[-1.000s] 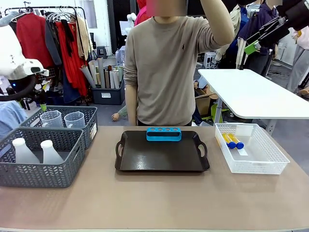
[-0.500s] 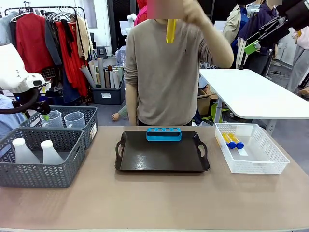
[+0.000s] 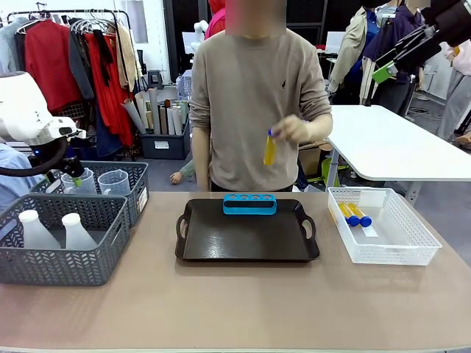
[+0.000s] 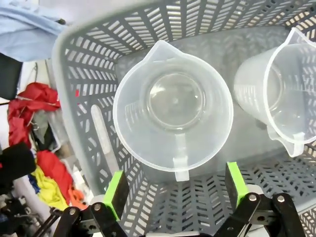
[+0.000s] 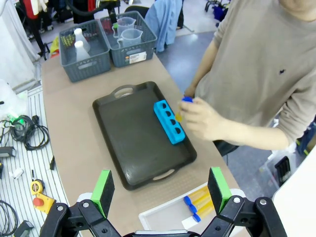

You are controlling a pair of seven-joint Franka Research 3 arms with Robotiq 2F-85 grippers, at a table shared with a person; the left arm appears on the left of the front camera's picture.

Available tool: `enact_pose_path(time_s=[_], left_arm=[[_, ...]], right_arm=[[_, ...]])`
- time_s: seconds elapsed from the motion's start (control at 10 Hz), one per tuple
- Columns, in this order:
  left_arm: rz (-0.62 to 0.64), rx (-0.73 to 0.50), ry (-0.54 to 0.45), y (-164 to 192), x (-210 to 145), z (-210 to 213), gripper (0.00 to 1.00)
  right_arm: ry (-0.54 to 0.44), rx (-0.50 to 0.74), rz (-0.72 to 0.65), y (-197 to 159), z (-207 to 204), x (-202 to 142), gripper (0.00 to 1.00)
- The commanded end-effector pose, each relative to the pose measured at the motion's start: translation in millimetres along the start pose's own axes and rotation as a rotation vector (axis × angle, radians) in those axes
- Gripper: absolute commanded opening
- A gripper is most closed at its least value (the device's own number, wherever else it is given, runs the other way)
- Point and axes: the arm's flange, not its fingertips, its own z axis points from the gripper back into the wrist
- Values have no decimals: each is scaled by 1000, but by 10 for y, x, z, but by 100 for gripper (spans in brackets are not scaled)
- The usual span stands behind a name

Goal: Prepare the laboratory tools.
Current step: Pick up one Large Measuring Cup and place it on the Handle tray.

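Basket [image 4: 79, 98]: left hand [image 4: 176, 188] wide, over beaker [image 4: 173, 108]

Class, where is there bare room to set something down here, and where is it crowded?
Free: the black tray in front of the blue rack; the near strip of table. Crowded: the grey mesh baskets, holding flasks and beakers.

Wide-open tabletop [image 3: 235, 316] along the near edge and bare tray [image 3: 243, 246] floor in front of the blue rack [image 3: 249, 204], though crowded close above the rack's far side by the person's hand [image 3: 294, 130] holding a yellow tube [image 3: 269, 151]. Tight in the far grey basket [image 4: 81, 98]: left gripper [image 4: 175, 173], jaws spread, over one beaker [image 4: 173, 106], hemmed by basket wall on one side and the second beaker [image 4: 276, 94] just beside. Roomy in the white lattice basket [image 3: 416, 254], with two tubes [image 3: 353, 215] hugging its left wall.
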Motion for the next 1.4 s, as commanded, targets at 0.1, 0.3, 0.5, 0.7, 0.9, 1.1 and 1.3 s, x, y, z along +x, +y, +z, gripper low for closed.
enact_pose_path(time_s=[0.1,0.3,0.5,0.7,0.9,1.1,1.3], left_arm=[[11,5,1,54,-30,-3,100],[4,1,1,26,-11,-2,100],[22,10,70,127,67,-223,100],[31,12,72,197,109,-336,100],[19,3,59,228,100,-335,61],[12,6,49,206,95,-328,22],[11,-2,31,196,82,-285,0]], right_arm=[[-6,3,5,8,2,16,100],[-6,3,5,8,2,16,100],[-6,3,5,8,2,16,100],[-6,3,5,8,2,16,100],[-6,3,5,8,2,16,100],[-6,3,5,8,2,16,100],[-6,3,5,8,2,16,100]])
